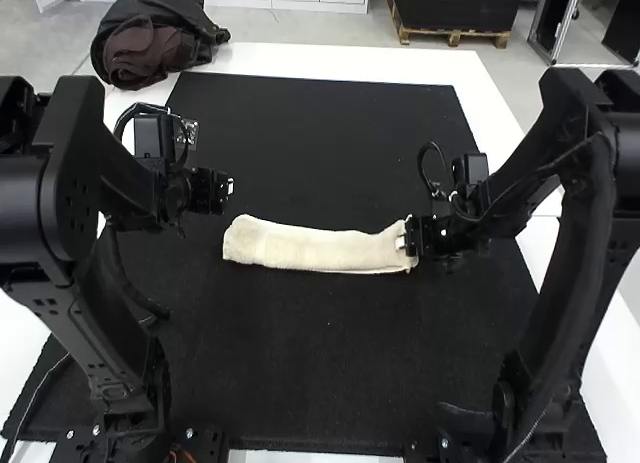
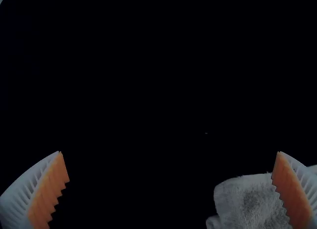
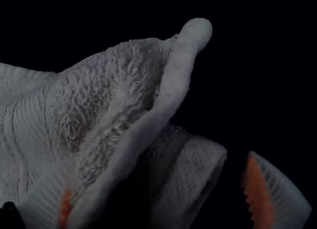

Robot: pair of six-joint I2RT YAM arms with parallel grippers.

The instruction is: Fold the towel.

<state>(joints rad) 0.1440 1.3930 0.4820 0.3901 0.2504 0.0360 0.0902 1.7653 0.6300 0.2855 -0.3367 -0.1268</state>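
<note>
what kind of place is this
Probably a robotics lab or test workspace: a left robot arm and a right robot arm stand at a white table, with a towel on its black mat.

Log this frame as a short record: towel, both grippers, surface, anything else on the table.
Towel: off-white, folded into a narrow strip lying crosswise on the mat
Towel's right end: layers uneven, edges apart
Left gripper: open, near the towel's left end, not gripping it
Right gripper: open, at the towel's right end, one finger against the cloth
Surface: black mat on a white table
Other: dark bundle at the table's far left corner
</note>
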